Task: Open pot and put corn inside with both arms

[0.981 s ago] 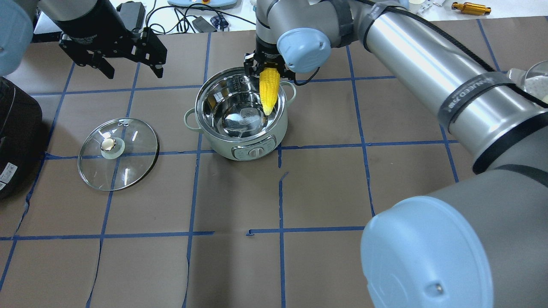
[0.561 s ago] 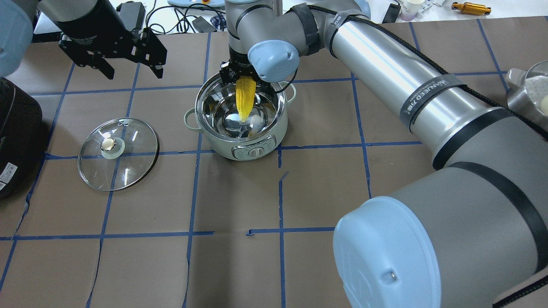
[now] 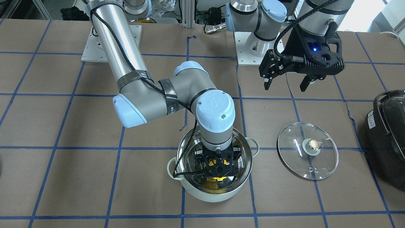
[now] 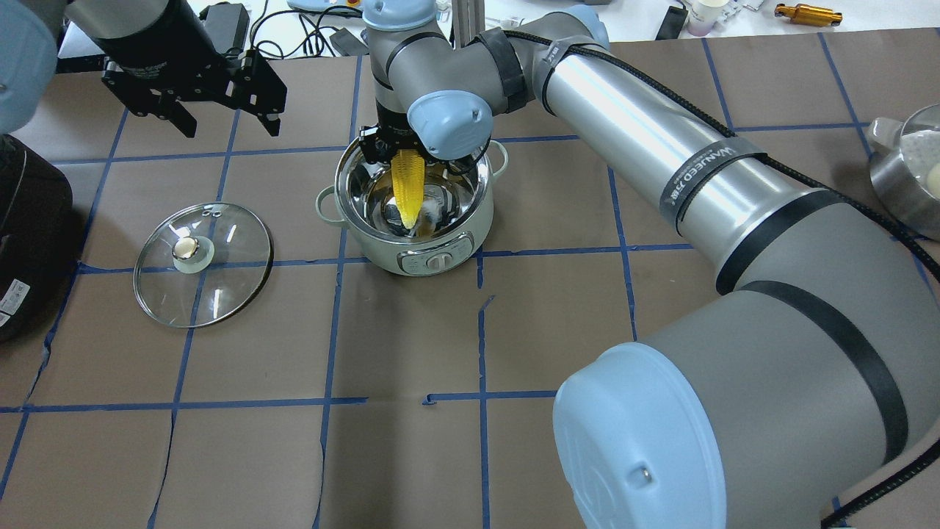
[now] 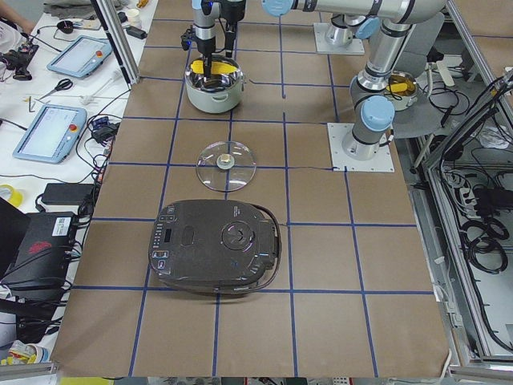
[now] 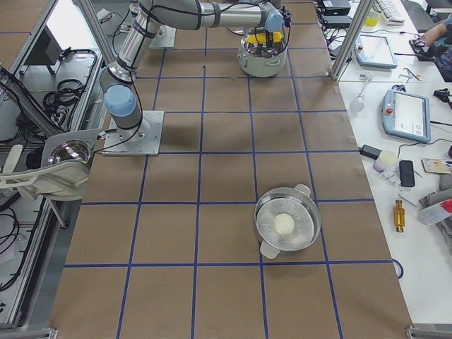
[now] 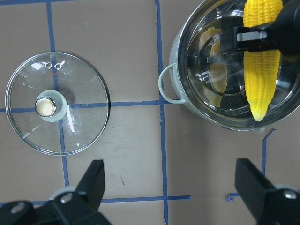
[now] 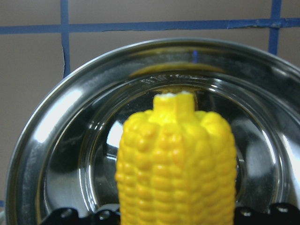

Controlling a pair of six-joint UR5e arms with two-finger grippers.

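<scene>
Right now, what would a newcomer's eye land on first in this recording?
The bright yellow corn, hanging tip-down from the right gripper into the open pot near the table's middle. Next, the glass lid lying flat on the table, left of the pot in the overhead view, with the open left gripper hovering empty beyond it.

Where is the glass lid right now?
In the overhead view, the glass lid lies flat on the table, left of the pot, between it and the black appliance.

yellow ridged corn (image 4: 407, 181), mint-green pot (image 4: 440, 246) with steel inside
</scene>
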